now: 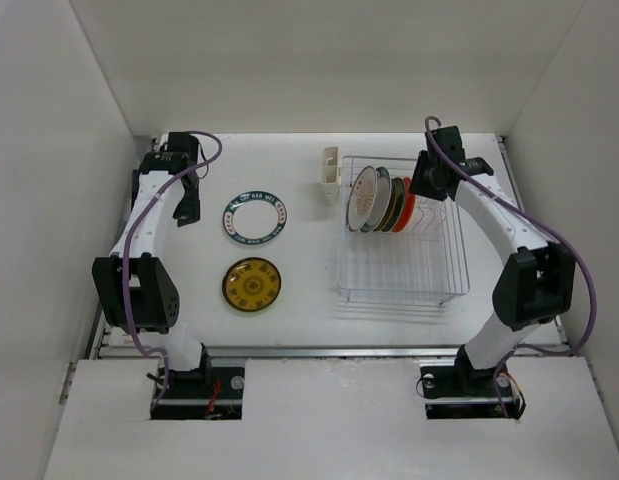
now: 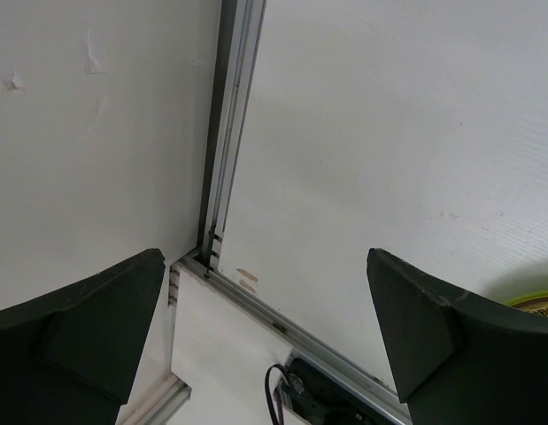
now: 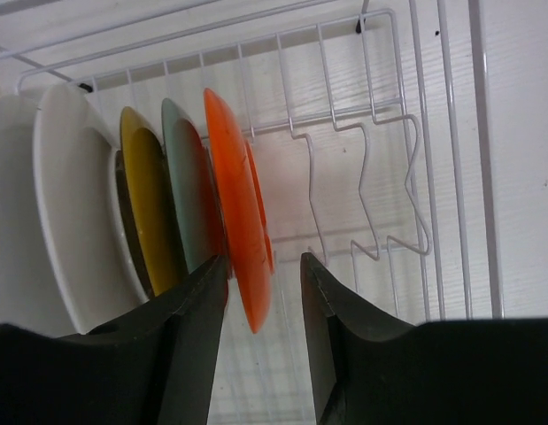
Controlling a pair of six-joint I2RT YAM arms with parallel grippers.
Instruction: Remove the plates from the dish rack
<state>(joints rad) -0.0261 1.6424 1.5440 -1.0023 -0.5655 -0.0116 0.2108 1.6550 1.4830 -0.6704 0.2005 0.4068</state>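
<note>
The dish rack [image 1: 409,270] stands on the right with several plates upright in its slots: white with sunburst [image 1: 364,197], olive-brown [image 1: 383,200], dark green [image 1: 396,204] and orange-red [image 1: 406,209]. My right gripper [image 1: 421,188] is over them. In the right wrist view it [image 3: 265,261] is open, jaws astride the rim of the orange-red plate [image 3: 238,204], with the green plate [image 3: 189,195], olive plate [image 3: 150,204] and white plate [image 3: 61,204] to its left. The teal-rimmed plate [image 1: 256,220] and amber plate [image 1: 251,284] lie flat on the table. My left gripper [image 1: 187,210] is open and empty, left of them.
A cream cup holder [image 1: 330,175] hangs on the rack's far left corner. The rack's empty wire dividers [image 3: 362,159] lie right of the orange-red plate. The left wrist view shows its gripper [image 2: 265,328], the table's metal edge rail [image 2: 225,177], the side wall and a sliver of the amber plate [image 2: 535,301].
</note>
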